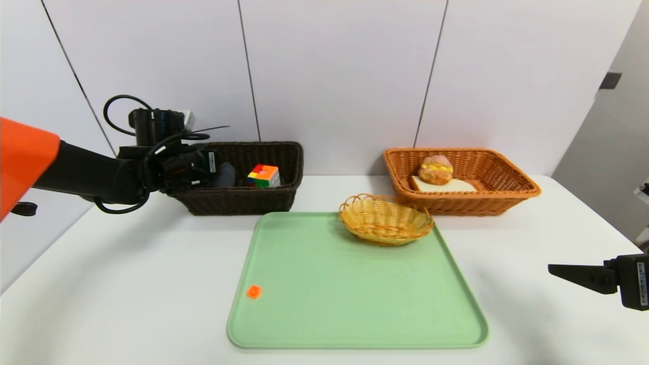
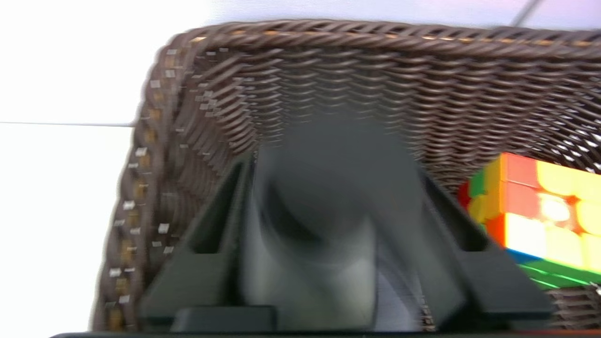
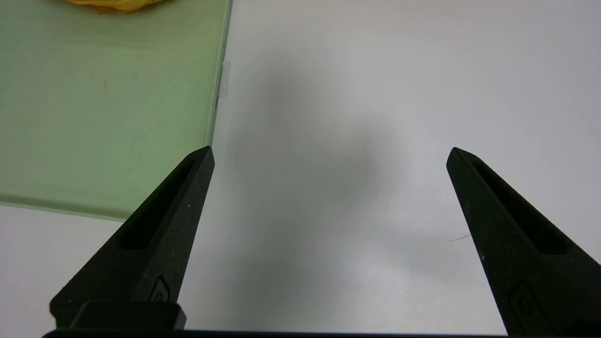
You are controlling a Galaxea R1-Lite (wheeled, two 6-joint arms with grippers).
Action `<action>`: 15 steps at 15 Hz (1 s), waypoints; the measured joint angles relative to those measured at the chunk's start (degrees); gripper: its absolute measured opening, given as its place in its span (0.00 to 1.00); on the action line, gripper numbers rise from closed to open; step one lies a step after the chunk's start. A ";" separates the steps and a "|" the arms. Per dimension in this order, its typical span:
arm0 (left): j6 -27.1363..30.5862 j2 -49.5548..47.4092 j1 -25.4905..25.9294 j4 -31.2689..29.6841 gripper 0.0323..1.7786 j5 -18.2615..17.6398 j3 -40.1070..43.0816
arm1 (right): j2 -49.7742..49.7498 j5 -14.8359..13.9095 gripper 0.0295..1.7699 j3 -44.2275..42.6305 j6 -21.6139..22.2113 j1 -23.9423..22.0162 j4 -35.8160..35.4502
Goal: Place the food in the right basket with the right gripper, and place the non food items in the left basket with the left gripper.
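Left gripper (image 2: 334,162) over dark brown wicker basket (image 1: 243,203), jaws apart around dark bottle (image 2: 314,267). Multicoloured puzzle cube (image 1: 264,176) inside basket. Right gripper (image 3: 331,149) parked beside green tray (image 1: 355,294), jaws wide.

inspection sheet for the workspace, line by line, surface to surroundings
Surface: white table, green tray on it.
Job's things: bread and bun in the orange-tan basket; puzzle cube and grey rounded object in the dark brown basket; dark bottle between the left gripper's fingers, over that basket.
Clutter: small yellow basket at the tray's far edge; orange piece on the tray.
Grippers: left at the dark basket; right open above the table, holding nothing.
Cables: black loops along the left arm.
Surroundings: pale panels behind; people, nothing seen.
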 joint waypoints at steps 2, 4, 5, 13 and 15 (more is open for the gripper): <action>0.00 -0.22 0.09 0.11 0.69 0.04 0.00 | -0.02 -0.02 0.97 -0.09 0.02 -0.05 0.00; 0.04 -1.84 0.06 0.38 0.75 0.06 0.00 | -0.06 0.00 0.97 -0.35 0.09 -0.05 -0.01; 0.34 -3.24 -0.11 0.52 0.77 0.06 0.00 | -0.06 -0.02 0.97 -0.60 0.09 -0.07 0.00; 4.08 -25.91 -1.05 18.03 0.89 3.69 -5.01 | -0.83 -0.55 0.97 -6.10 0.02 -0.02 1.54; 3.56 -34.39 -1.51 31.52 0.91 7.86 -3.05 | -1.66 -0.46 0.97 -6.64 -0.02 -0.02 2.12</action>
